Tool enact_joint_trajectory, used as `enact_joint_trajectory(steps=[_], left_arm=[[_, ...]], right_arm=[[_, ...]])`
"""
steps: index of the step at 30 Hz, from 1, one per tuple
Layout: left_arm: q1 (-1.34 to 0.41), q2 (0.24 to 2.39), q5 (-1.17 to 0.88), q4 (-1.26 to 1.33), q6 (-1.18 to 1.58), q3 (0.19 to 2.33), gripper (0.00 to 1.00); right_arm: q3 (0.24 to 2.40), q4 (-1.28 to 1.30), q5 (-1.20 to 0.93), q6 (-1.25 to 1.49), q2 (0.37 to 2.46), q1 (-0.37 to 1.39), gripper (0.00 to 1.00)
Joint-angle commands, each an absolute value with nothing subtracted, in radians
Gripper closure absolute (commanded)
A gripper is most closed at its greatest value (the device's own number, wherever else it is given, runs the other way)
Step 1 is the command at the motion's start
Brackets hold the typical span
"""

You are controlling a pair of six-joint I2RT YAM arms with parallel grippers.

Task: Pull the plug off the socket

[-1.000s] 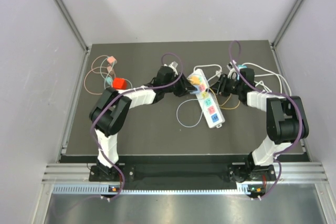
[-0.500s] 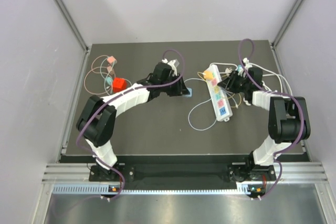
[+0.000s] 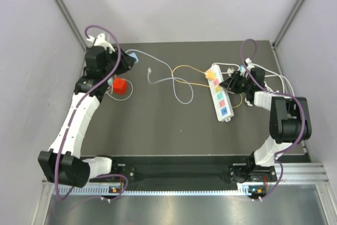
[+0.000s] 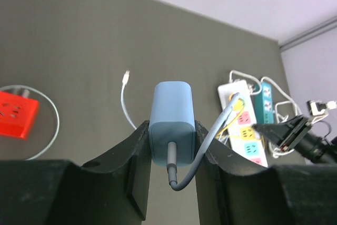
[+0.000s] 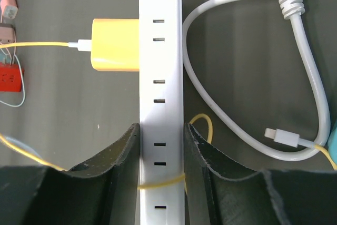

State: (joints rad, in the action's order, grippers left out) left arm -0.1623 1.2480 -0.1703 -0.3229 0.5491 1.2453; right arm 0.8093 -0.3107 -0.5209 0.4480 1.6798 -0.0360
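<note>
A dark table sits inside pale walls, with a white power strip lying on its right half, its long axis running near to far. The blue plug is out of that strip and well apart from it, at the far left corner near a red block. It is pinched by its sides in the left gripper, with its cable curling out of the end that faces the wrist. The left arm reaches in a long line from its near-left base to that corner, its wrist raised and facing back to the right. The right gripper is closed across the thickness of the strip, pinning it, below a yellow plug seated near the far end. With the strip held on the right and the plug far to the left, the pull looks complete, and what remains is probably just releasing the plug.
</note>
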Motion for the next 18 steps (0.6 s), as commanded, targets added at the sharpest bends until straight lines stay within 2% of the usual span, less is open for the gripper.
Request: enact_joint_trajectory(steps=[1, 4, 10, 18], left_arm=[[-0.14, 1.204, -0.132, -0.397, 0.514, 1.321, 1.0], [-0.109, 1.169, -0.085, -0.463, 0.482, 1.382, 1.0], [-0.026, 1.098, 0.148, -0.575, 0.362, 1.532, 1.0], [-0.014, 1.011, 0.432, -0.549, 0.27, 1.626, 1.0]], right_arm=[[0.827, -0.373, -0.509, 0.443, 1.686, -0.052, 1.0], [0.827, -0.371, -0.512, 0.443, 1.683, -0.052, 1.0], [0.827, -0.371, -0.515, 0.446, 1.683, -0.052, 1.0], [0.828, -0.37, -0.518, 0.446, 1.675, -0.052, 1.0]])
